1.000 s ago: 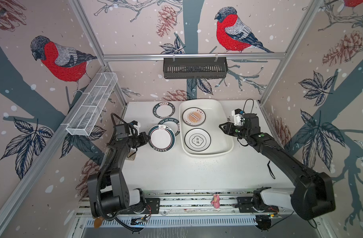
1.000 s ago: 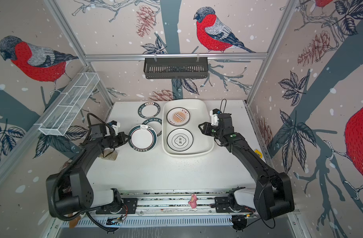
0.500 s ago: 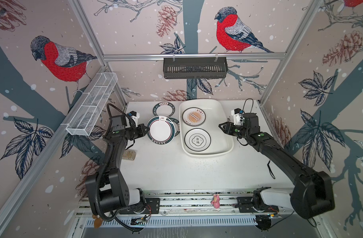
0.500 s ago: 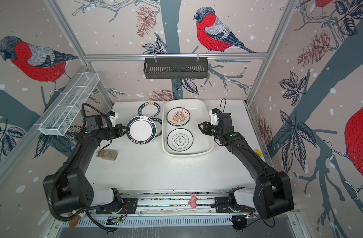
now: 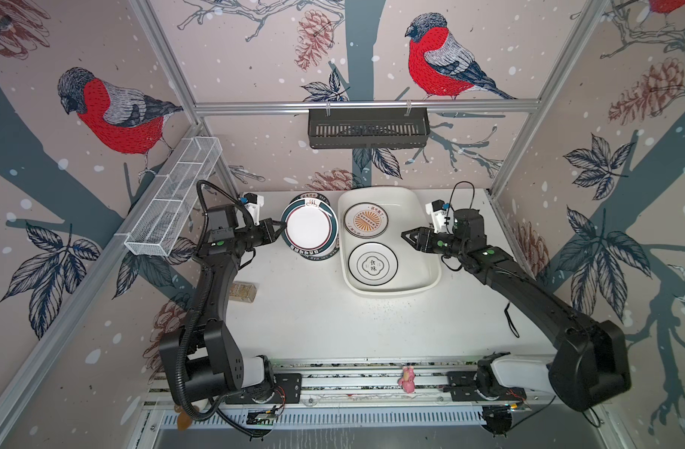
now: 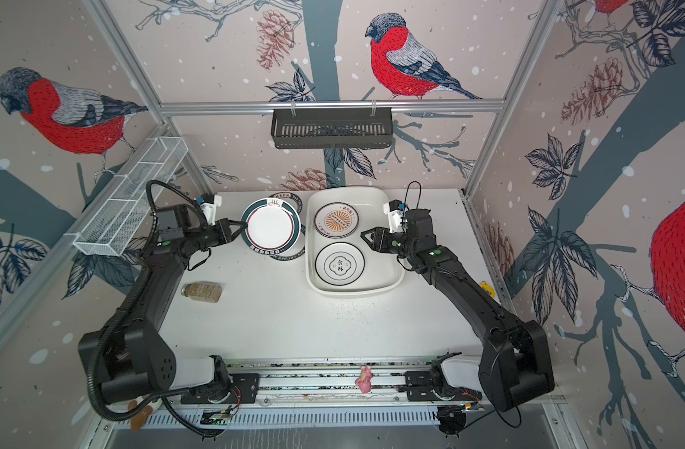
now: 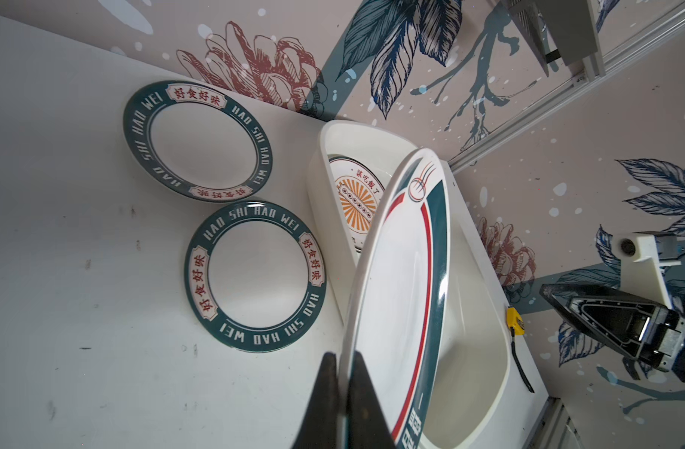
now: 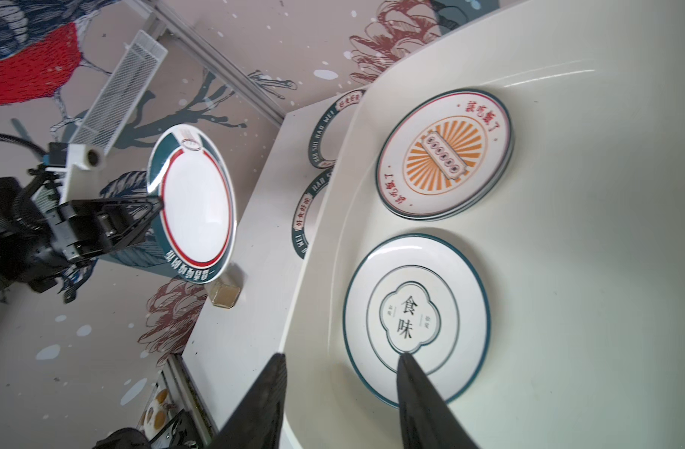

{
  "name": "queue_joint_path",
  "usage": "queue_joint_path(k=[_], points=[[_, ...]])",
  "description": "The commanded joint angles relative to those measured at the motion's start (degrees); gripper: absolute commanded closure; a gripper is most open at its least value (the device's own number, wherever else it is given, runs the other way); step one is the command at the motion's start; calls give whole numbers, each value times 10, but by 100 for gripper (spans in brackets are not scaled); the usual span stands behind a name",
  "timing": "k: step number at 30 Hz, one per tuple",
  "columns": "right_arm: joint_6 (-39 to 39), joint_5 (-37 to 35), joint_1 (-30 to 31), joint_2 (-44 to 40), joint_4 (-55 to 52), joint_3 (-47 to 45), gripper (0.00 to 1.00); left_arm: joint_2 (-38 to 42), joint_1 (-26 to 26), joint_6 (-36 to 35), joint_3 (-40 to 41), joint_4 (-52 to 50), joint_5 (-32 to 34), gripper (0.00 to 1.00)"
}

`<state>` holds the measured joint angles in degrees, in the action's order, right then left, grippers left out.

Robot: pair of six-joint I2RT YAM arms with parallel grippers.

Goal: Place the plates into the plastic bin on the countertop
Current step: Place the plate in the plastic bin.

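My left gripper is shut on the rim of a green-rimmed plate and holds it tilted in the air just left of the plastic bin. Two more green-rimmed plates lie on the countertop beneath it, mostly hidden in both top views. In the bin lie a cream sunburst plate, with another rim showing under it, and a white plate with black characters. My right gripper hangs open and empty over the bin's right side.
A small glass jar lies on the countertop beside my left arm. A black slatted shelf hangs on the back wall and a white wire basket on the left wall. A yellow item lies at the right edge.
My left arm has lifted the green-rimmed plate and carried it back. The right arm has moved a little to the left.
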<state>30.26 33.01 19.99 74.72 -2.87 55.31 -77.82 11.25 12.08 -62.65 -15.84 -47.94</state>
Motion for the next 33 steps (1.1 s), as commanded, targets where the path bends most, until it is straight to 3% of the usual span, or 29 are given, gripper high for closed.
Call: queue_joint_path(k=[1,11,19,25,33], points=[[-19,40,16,7,24,14,48,-5,-24,13,-12,50,-31,100],[-31,73,48,9,34,22,41,-70,-83,13,-60,44,-62,100],[-58,27,63,20,-11,38,39,-100,-117,40,-66,70,-114,100],[-74,-6,87,36,-31,49,39,-104,-128,62,-66,91,-129,100],[-58,10,99,37,6,45,39,-104,-133,61,-63,93,-128,100]])
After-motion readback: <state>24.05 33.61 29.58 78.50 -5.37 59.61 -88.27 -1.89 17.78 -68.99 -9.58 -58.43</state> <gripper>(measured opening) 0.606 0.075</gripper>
